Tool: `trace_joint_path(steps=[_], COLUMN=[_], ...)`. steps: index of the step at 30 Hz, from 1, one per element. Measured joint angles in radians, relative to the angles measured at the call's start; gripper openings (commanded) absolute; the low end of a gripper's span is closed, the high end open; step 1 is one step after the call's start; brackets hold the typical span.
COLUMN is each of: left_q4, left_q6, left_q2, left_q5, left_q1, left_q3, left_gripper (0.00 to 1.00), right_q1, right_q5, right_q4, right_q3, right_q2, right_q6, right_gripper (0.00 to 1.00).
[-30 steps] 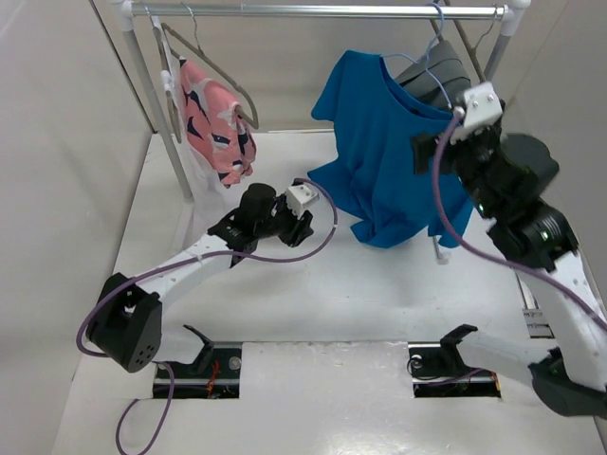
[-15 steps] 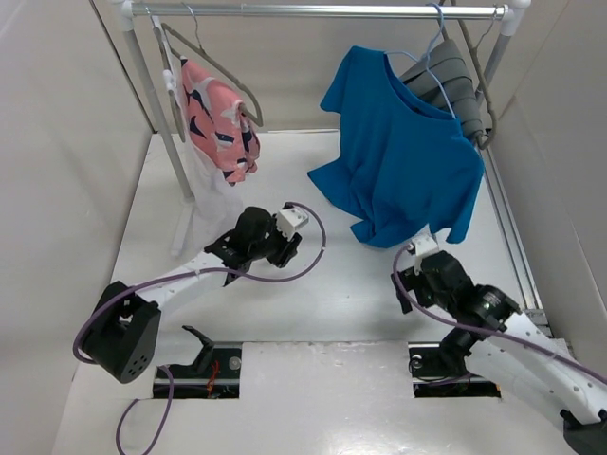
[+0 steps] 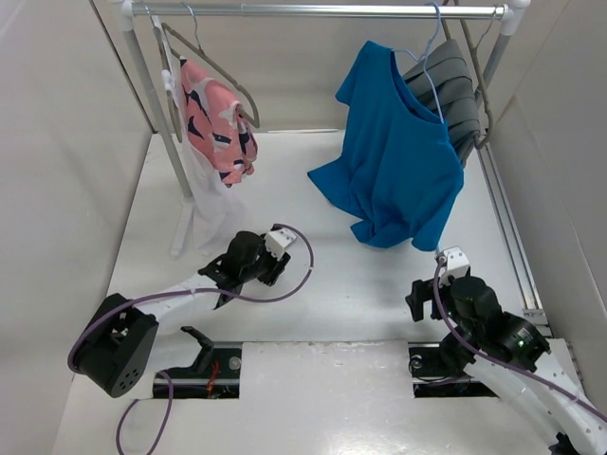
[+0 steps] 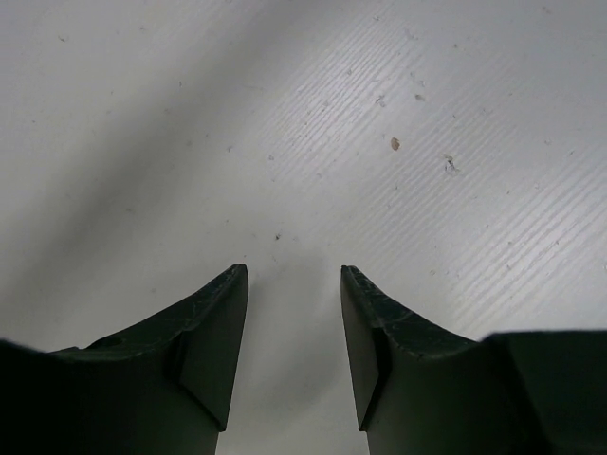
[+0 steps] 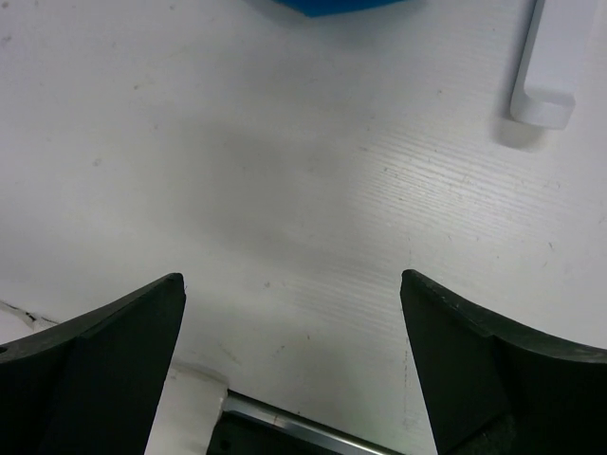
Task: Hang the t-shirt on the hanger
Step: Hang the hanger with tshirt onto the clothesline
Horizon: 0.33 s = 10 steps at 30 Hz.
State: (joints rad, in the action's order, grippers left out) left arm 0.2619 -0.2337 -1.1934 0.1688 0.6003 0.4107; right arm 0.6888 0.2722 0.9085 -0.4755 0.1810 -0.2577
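Both arms have drawn back toward their bases since a second ago. My right gripper (image 5: 294, 284), then up at the collar, now sits low over the white table (image 3: 332, 294), fingers spread wide and empty. The left gripper (image 4: 294, 280) has its fingers partly parted with nothing between them. The bright blue short-sleeved cotton t-shirt (image 3: 398, 161) hangs on the thin light-blue wire hanger (image 3: 427, 52) from the metal rail (image 3: 322, 11), turned narrower than before, its hem bunched low near the table. My worry is that it looks lopsided: the wire could tip and shed a shoulder.
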Motion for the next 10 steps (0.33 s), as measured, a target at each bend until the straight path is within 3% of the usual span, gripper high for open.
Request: trace_joint_path(steps=[10], left_q4=[0.055], left_q6=[0.000], left_q2=[0.047], left_q5=[-0.028], left_q1=[0.001], left_q3=[-0.031], left_gripper=[0.43], right_q1=[0.000], right_q5=[0.001], right_q4=[0.050], right_q3=[0.000], right_q2=[0.017], right_q6=[0.008], right_gripper=[1.00])
